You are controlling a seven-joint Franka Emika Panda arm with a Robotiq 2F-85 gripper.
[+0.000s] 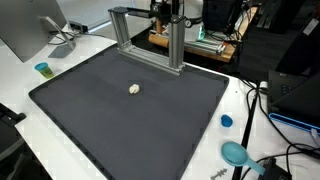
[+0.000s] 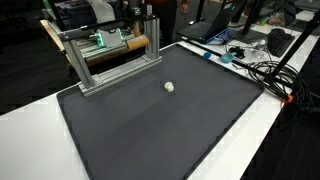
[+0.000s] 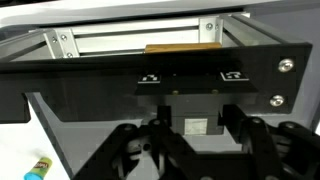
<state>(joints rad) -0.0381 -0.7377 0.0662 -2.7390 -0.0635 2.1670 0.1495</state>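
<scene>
1. The jaws are hovering close to the frame (image 3: 120, 42); they are about half open and closing.
2. The frame is standing at the mat's (image 1: 100, 120) far edge.
3. A ball (image 1: 135, 89) is lying mid-mat, well apart.

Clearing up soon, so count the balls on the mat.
1. A white ball lies near the middle of the mat, in front of the frame and apart from it. The frame might hide others behind it.
</scene>
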